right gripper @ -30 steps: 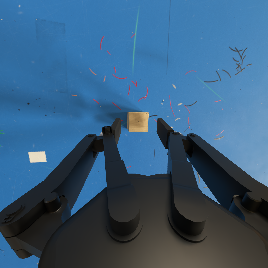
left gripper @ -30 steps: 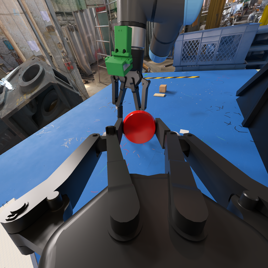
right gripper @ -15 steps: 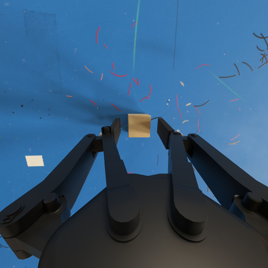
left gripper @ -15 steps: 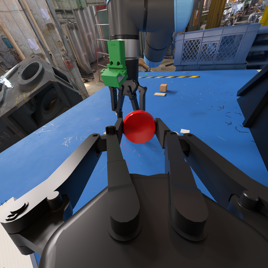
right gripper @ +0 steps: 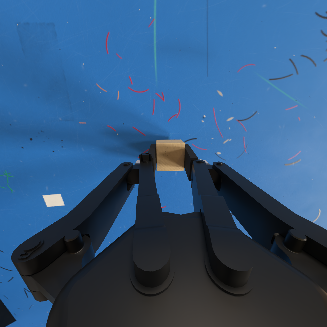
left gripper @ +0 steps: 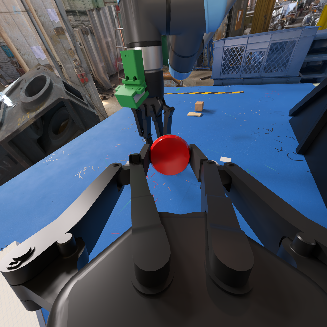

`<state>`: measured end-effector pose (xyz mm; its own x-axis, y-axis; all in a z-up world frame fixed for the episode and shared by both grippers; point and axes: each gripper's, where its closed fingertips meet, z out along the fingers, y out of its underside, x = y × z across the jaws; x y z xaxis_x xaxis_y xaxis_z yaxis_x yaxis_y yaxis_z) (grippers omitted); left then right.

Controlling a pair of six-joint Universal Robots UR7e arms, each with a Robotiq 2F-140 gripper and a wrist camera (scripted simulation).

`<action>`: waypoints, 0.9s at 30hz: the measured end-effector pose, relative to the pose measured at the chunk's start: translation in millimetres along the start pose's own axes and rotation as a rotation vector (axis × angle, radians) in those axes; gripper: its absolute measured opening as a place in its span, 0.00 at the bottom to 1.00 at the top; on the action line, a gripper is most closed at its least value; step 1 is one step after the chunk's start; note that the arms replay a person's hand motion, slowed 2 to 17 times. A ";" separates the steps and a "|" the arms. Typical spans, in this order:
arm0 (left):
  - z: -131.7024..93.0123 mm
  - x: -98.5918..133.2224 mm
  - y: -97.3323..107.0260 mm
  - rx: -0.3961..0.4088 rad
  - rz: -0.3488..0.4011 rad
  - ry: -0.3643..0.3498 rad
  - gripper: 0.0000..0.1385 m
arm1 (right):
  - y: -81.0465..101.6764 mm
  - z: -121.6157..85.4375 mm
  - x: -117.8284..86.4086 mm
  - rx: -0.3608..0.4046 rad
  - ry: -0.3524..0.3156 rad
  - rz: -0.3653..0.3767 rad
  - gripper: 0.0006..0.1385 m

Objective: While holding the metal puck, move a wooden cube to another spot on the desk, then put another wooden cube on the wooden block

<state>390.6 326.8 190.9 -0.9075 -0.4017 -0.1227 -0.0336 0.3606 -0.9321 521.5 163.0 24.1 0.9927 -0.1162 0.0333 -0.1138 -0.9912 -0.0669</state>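
Note:
In the left wrist view my left gripper is shut on the red metal puck and holds it above the blue desk. Behind the puck stands the right arm with its green wrist camera mount; its fingertips are hidden by the puck. Farther back a second wooden cube stands beside a flat wooden block. In the right wrist view my right gripper is shut on a wooden cube at the desk, both pads against its sides.
A small white square patch lies on the desk, also in the right wrist view. A dark panel rises at the desk's right. The desk's left edge drops off beside a large grey machine casting. Blue crates stand behind the desk.
My right gripper has come down around the wooden cube and closed on it; one second ago its jaws stood open above it. My left gripper keeps the puck still.

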 end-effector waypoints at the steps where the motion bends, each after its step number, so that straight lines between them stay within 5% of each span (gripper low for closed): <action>1: -0.1 0.1 -0.2 0.001 0.000 0.000 0.42 | 0.9 -4.4 0.9 0.005 0.006 0.015 0.28; 7: -0.1 0.5 -0.1 0.003 -0.001 0.002 0.42 | 16.7 -49.9 8.8 0.058 0.065 0.137 0.28; 12: 1.7 2.2 0.4 0.001 -0.004 0.010 0.42 | 52.1 -100.9 17.2 0.086 0.138 0.298 0.28; 20: 7.0 9.8 -0.9 -0.008 0.010 0.024 0.42 | 148.4 -170.7 22.5 0.078 0.238 0.664 0.28; 27: 12.4 16.7 -1.6 -0.020 0.027 0.033 0.42 | 238.0 -196.6 13.3 0.092 0.252 0.990 0.28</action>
<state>380.7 309.1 186.2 -0.9217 -0.3634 -0.1356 -0.0171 0.3873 -0.9218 499.6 -86.8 204.6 0.4163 -0.9000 0.1292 -0.8634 -0.4359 -0.2539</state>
